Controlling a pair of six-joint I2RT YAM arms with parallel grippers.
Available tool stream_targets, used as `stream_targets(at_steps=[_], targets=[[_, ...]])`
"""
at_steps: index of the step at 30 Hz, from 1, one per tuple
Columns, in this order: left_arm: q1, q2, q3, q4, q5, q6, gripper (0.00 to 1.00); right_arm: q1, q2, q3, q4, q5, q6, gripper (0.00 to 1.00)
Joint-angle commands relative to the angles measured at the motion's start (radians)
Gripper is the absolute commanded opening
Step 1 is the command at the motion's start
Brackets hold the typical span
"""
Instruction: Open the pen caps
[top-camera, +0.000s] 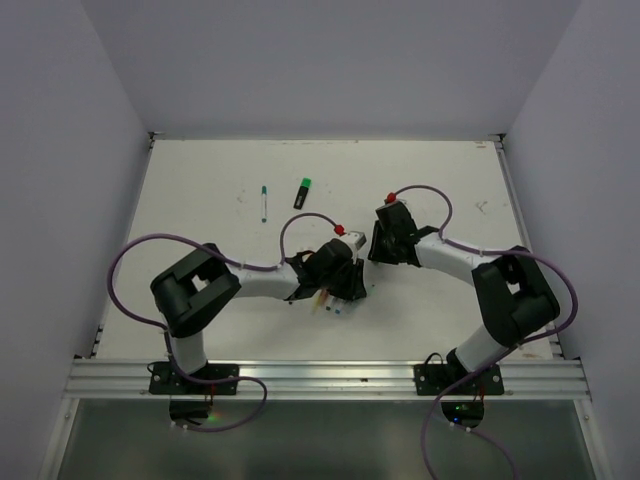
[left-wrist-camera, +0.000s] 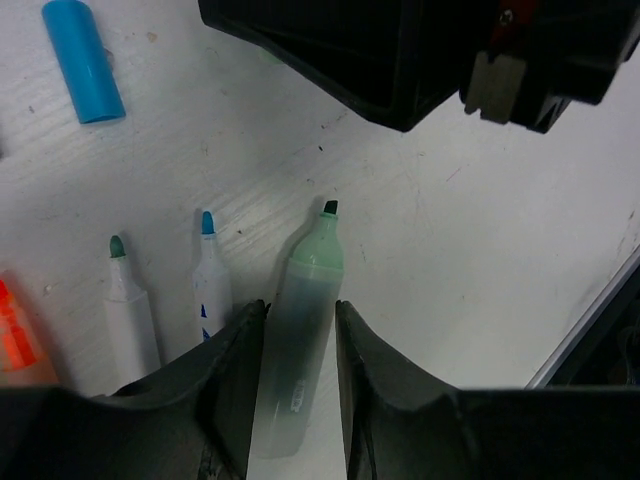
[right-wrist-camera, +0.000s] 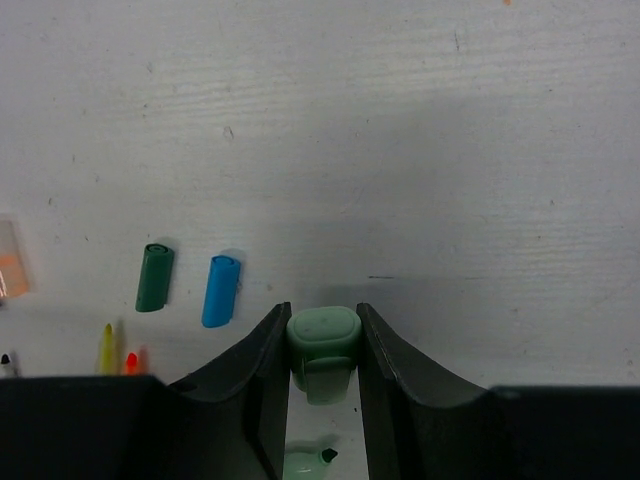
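White table (right-wrist-camera: 400, 120); pale mint cap (right-wrist-camera: 323, 340), blue cap (right-wrist-camera: 221, 290), dark green cap (right-wrist-camera: 154, 277); mint marker (left-wrist-camera: 300, 340) with dark tip

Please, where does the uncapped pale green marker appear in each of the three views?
Top external: hidden under the left gripper.
Left wrist: pale green marker at bottom centre, between that gripper's fingers.
Right wrist: only its tip, at the bottom edge, below the mint cap in the right gripper.
Shared landmark: the loose blue cap, in both wrist views.

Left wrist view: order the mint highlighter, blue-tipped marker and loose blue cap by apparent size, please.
1. mint highlighter, but nearest the camera.
2. blue-tipped marker and blue cap: alike as seen; the marker is partly hidden.
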Motion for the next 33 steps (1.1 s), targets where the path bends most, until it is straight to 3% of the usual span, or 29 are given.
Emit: stream_targets(at_steps=[1,8,17,21,27,33], targets=[[-0.004,-0.058,-0.012,-0.036,-0.072,-0.017,0.38,0.001,0.001,-0.016,0.029,-0.002,0.024,0.16],[-0.004,-0.204,-0.043,-0.052,-0.121,-0.040,0.42,0.005,-0.006,-0.047,0.027,0.019,0.036,0.30],[0.034,-0.356,-0.086,-0.121,-0.264,-0.008,0.73,0.010,-0.017,-0.059,0.027,0.018,0.042,0.49],[0.124,-0.405,-0.119,-0.131,-0.265,0.008,0.81,0.012,-0.052,-0.068,0.022,0.019,0.039,0.52],[0.276,-0.428,-0.104,-0.205,-0.304,0.084,0.89,0.013,-0.175,-0.088,0.033,-0.002,0.021,0.68],[0.443,-0.323,-0.003,-0.223,-0.321,0.176,0.89,0.012,-0.310,-0.145,0.096,-0.022,0.018,0.85]])
